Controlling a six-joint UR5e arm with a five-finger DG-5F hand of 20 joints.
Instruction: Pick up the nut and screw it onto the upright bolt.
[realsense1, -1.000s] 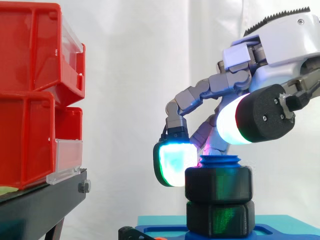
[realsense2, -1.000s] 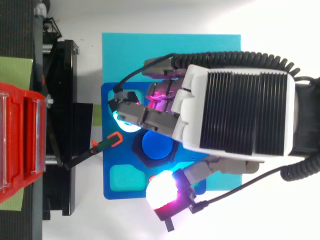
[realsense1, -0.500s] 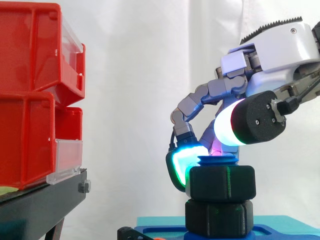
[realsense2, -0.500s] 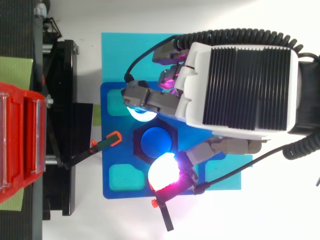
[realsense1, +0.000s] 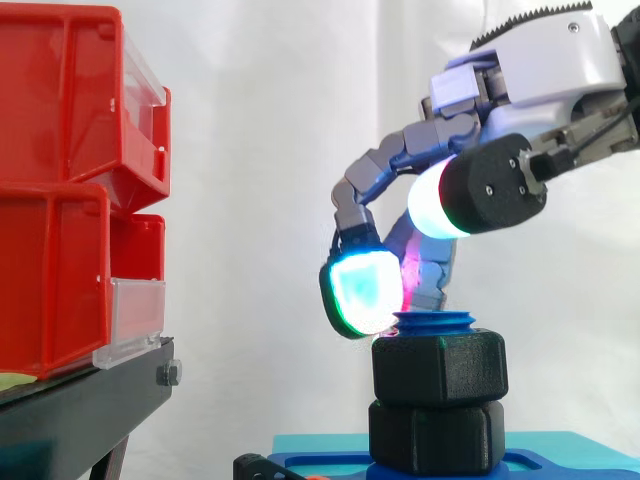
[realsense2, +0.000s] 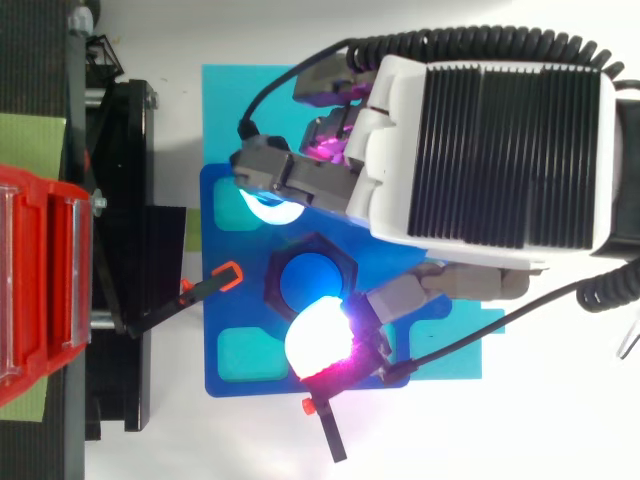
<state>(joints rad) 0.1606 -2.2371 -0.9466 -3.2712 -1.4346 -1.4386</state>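
Elevation from the side sets the robot hand (realsense1: 540, 60) above the nut (realsense1: 438, 368), curled fingers (realsense1: 375, 180) holding nothing, one cyan-green pad (realsense1: 360, 290) just beside the bolt (realsense1: 432, 322) top; the top view shows its glowing pads (realsense2: 318, 345) spread wide to either side of the nut. Both stand on a blue plate (realsense2: 240, 315) over a teal mat (realsense2: 240, 100), near red bins (realsense1: 70, 200) on a black stand (realsense1: 80, 410) before a white curtain (realsense1: 260, 150). The nut is black and hexagonal, seated high on the blue bolt above a second black hexagon (realsense1: 435, 435).
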